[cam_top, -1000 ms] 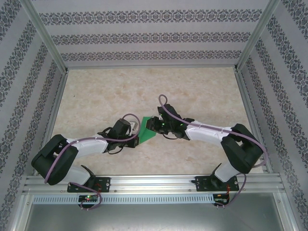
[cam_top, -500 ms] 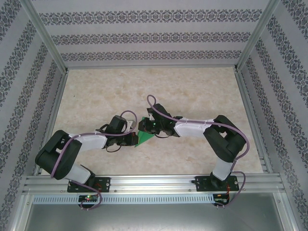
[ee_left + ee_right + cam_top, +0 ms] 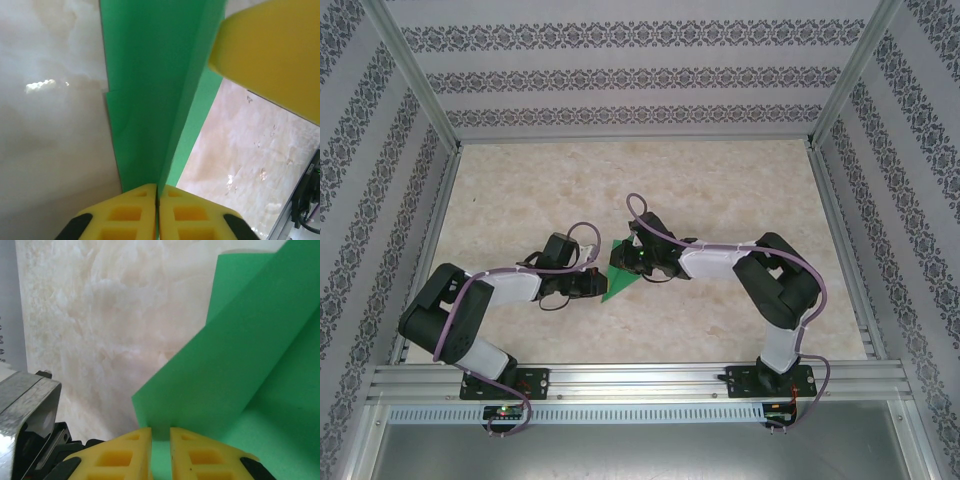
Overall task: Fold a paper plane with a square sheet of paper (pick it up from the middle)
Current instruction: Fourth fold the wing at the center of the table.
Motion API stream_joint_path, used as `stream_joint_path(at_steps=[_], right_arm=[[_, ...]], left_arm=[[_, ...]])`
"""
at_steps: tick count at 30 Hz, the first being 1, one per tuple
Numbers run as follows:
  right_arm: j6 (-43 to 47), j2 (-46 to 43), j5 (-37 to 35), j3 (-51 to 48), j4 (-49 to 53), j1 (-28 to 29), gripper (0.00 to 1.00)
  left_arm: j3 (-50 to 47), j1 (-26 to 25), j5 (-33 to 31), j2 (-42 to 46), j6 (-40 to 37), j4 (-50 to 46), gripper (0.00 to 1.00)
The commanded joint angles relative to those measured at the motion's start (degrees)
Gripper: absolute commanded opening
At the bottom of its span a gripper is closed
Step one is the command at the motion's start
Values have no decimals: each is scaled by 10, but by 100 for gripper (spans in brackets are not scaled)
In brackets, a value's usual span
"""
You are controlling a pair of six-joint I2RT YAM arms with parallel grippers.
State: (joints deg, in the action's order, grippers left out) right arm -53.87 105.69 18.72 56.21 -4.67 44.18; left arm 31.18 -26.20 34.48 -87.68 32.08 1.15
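Two grippers meet over the paper [image 3: 621,286] near the middle of the table [image 3: 740,190]. On your left, the left gripper [image 3: 597,285] lies low and is aimed right. In its wrist view its yellow fingers [image 3: 125,217] are pressed together on a raised crease of the paper, so it is clamped on that fold. The crease runs straight away from those fingers, lengthwise up the view, with green on both sides.

From above, the paper shows as a green wedge between the two grippers. Its long axis runs far to near, and its sharpest visible corner points at the near edge and a little left.

On the right, the right gripper [image 3: 623,262] sits over the wedge's far part, aimed left. Its wrist view shows its fingers [image 3: 125,455] a narrow slit apart with green in the slit, and a folded edge slanting up to the right. You cannot tell whether they pinch the paper. One of its yellow fingers also overhangs the paper at the upper right of the left wrist view.
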Motion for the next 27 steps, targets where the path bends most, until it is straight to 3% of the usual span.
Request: stream_joint_path(at_steps=[1,8,13,21,27], right_arm=[[1,11,-14,14,5,-3,17],[-8,16,-18,14,4,-6,17],[-9,16,-17,16,4,-6,17],[-5,1,-15,12,5,-7,17],[6,-16,-5,8,-1,-3,19]], left_arm=[[14,10,8,-8,-12,-10,16],[16,8,-6,-8,-29,-22,21],[20,9,-12,-10,-40,-27,20],[19,9,-2,-17,-40,-17,4],[25,16,28,-28,-18,-2,0]])
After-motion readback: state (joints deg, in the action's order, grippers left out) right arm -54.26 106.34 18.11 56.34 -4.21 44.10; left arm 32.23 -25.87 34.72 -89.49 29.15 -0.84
